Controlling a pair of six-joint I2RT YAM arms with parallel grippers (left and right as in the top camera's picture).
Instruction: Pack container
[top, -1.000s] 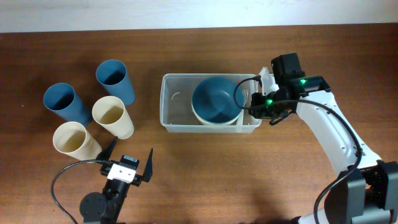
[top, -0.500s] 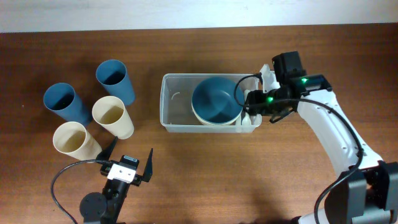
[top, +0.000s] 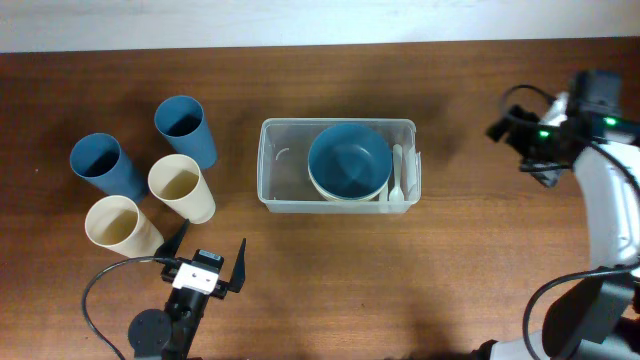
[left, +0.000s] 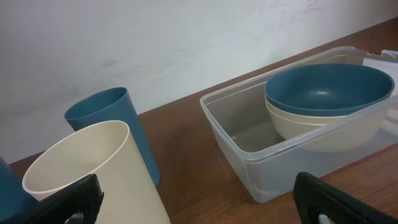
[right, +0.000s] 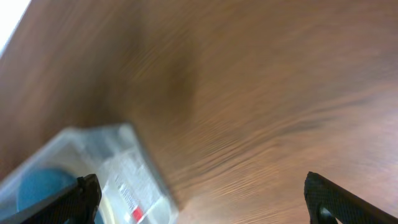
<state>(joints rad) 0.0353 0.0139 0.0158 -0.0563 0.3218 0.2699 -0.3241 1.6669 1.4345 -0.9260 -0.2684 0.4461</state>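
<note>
The clear container (top: 283, 172) sits mid-table. It holds a blue bowl (top: 348, 160) nested in a cream bowl (top: 345, 196), with white utensils (top: 398, 176) along its right end. My right gripper (top: 520, 152) hangs open and empty well to the right of the container, apart from it. Its wrist view is blurred and shows the container (right: 118, 165) at lower left, with the open right gripper (right: 205, 202) over bare wood. My left gripper (top: 208, 252) rests open near the front edge. In the left wrist view, the left gripper (left: 199, 208) faces the container (left: 249, 155) and the blue bowl (left: 326, 87).
Left of the container stand two blue cups (top: 185, 128) (top: 105, 165) and two cream cups (top: 180, 187) (top: 120, 225), all upright. A cream cup (left: 93, 174) and a blue cup (left: 112, 124) stand close before the left gripper.
The right gripper opened at the container's right end and pulled away to the far right. The white utensils stay in the container. The left arm has not moved.
</note>
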